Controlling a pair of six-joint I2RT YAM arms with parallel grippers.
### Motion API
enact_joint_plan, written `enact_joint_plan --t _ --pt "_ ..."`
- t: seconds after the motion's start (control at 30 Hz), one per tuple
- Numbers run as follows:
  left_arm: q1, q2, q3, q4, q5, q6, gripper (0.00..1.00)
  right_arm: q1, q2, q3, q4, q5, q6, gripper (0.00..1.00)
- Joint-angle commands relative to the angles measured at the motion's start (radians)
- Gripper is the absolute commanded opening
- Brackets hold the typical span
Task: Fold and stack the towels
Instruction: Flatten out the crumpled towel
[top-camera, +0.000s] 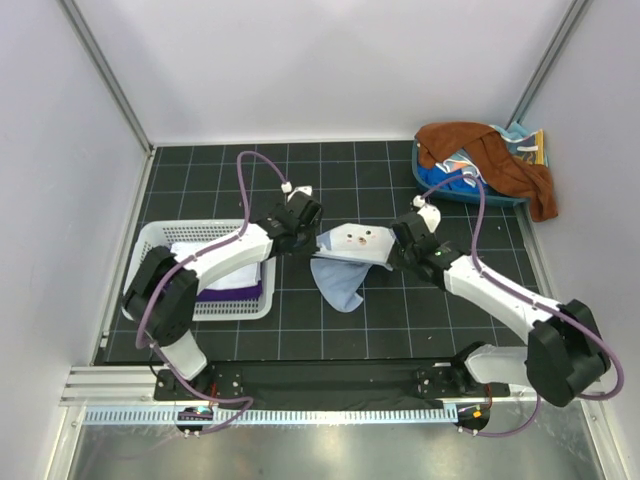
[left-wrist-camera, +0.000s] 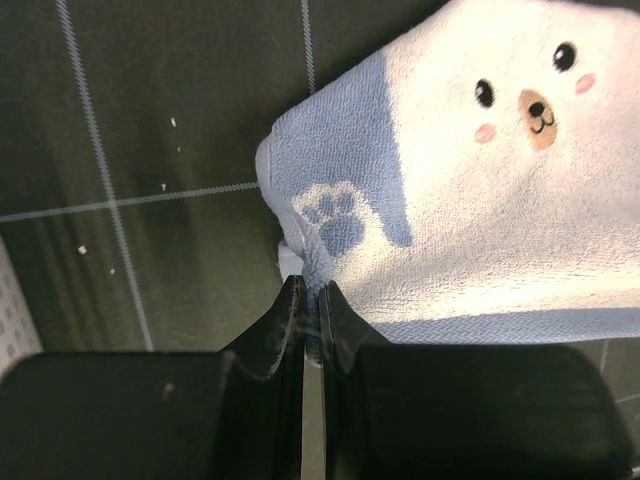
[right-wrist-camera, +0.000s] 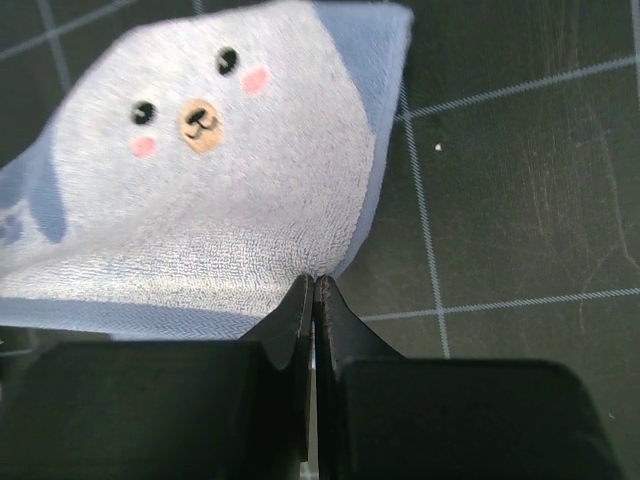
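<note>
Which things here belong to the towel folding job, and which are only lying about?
Belong to the job:
- bear towel, pinched by left tool and right tool
- white towel
- purple towel
- rust-brown towel
- white basket, holding the white and purple towels
- blue basket

Only lying about:
- black grid mat
</note>
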Motion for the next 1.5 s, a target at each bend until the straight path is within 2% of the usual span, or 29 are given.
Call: enact_joint_plan --t 0.0,0.17,0.4,0.67,0.93,1.47 --pt "-0.013 -0.107 0.015 -0.044 -0.071 0.013 0.0 -0.004 -0.098 0.105 -0.098 -0.001 -0.093 0.01" --pt "-0.064 -0.231 0.073 -0.163 -0.125 0.044 0.0 -0.004 -0.17 0.248 -0.177 -0.119 -0.181 0.01" --pt "-0.133 -0.404 0.242 -0.311 -0.165 0.099 0.0 -0.002 -0.258 0.473 -0.328 -0.163 -0.26 0.01" --pt "-0.178 -0.49 0.443 -0.421 -0.077 0.12 0.0 -0.004 -0.317 0.691 -0.401 -0.28 -0.267 0.01" --pt "-0.198 -0.546 0.544 -0.448 0.015 0.085 0.0 -0.004 -0.325 0.858 -0.46 -0.395 -0.242 0.01" --pt "-0.207 -0.612 0.61 -0.429 0.145 0.038 0.0 -0.004 -0.36 0.955 -0.493 -0.487 -0.198 0.01"
